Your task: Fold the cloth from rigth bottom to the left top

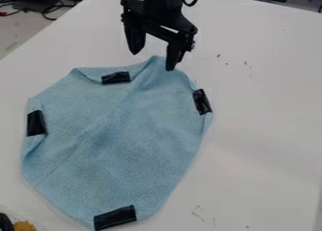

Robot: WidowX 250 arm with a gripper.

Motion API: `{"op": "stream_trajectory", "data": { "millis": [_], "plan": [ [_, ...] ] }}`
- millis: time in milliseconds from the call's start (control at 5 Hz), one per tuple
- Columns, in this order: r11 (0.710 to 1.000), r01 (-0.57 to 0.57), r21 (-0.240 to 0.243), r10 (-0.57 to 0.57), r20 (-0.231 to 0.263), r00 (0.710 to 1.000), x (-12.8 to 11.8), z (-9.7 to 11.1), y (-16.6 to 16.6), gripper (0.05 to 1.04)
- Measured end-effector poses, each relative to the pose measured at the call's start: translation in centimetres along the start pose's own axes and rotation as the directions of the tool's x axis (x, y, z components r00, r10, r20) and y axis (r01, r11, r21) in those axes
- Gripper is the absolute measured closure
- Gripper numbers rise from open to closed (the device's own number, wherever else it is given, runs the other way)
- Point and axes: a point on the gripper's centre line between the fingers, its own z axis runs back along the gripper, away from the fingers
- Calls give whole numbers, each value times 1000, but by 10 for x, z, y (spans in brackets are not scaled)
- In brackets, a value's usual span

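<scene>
The robot's arm [162,4] is matte black, with a thick, blocky section directly above the crossbar [165,29]. A thin black cable [192,0] curves in a loop, also above the crossbar. The hand [152,61] is black too, its crossbar a broad, straight-edged piece with small knobby bumps at its ends, too small to tell whether they are screws. Below the crossbar are two dark fingers [134,40], one broad and tapering to a blunt point, the other looking slimmer.

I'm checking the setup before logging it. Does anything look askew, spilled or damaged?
The cloth lies unevenly, its edge puckered beside the leftmost black patch, not flat. Dark specks mar the white table near the claw.
</scene>
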Motion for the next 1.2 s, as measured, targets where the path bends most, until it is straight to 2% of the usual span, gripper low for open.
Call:
{"op": "stream_trajectory", "data": {
  "millis": [200,400,600,800,1000,1200],
  "plan": [
    [1000,-4,-1,4,-26,1000,-3,-7,-1,83],
    [999,-54,4,55,-86,995,-28,-13,-3,83],
    [994,-113,7,113,-77,991,-51,-8,-11,83],
    [981,-195,-1,194,-98,976,-91,8,-32,83],
    [944,-327,-32,319,-146,936,-136,12,-65,83],
    [925,-379,-26,370,-163,915,-174,1,-87,83]
  ]
}}
